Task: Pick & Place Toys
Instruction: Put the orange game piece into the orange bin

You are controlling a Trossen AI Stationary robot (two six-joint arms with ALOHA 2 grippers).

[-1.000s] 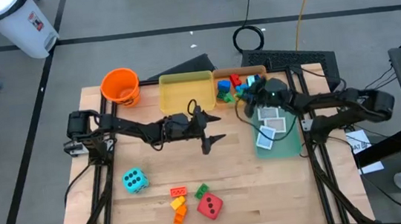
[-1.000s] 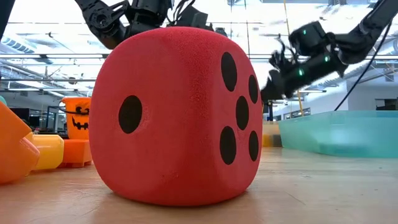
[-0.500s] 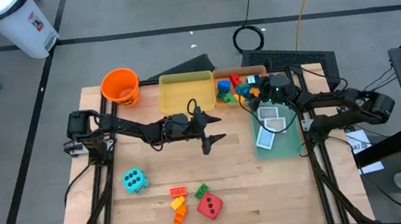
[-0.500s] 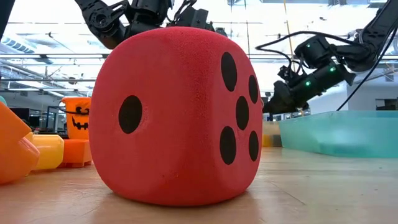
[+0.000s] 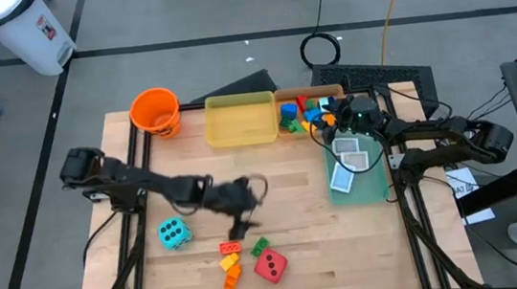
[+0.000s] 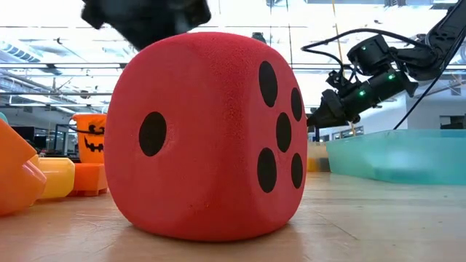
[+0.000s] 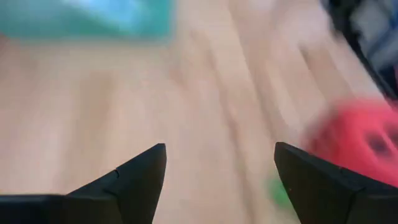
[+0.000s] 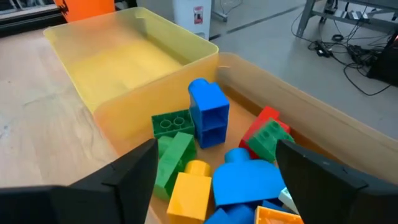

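Note:
My left gripper point(image 5: 242, 230) hangs open above the wood near the table's front, nothing between its fingers point(image 7: 221, 149). Just ahead of it lie a green brick point(image 5: 259, 247), orange, yellow and red bricks point(image 5: 231, 264) and the red die point(image 5: 270, 266). The cyan die point(image 5: 174, 233) rests to its left. My right gripper point(image 5: 326, 116) stands open over the orange tray point(image 5: 330, 90), above a pile of blue, green, yellow and red bricks point(image 8: 208, 118). White cards point(image 5: 349, 162) lie in the green tray point(image 5: 379, 190).
A yellow tray point(image 5: 240, 119) stands next to the orange tray at the back. An orange bucket point(image 5: 155, 111) sits at the back left corner. Bare wood lies between the trays and the toys at the front. The red die point(image 6: 207, 138) fills the low view.
My left gripper has swung from the table's middle toward the near edge and a little left, ending beside the green brick and red die; the move is fast and blurs its wrist view. My right gripper has shifted slightly over the orange tray.

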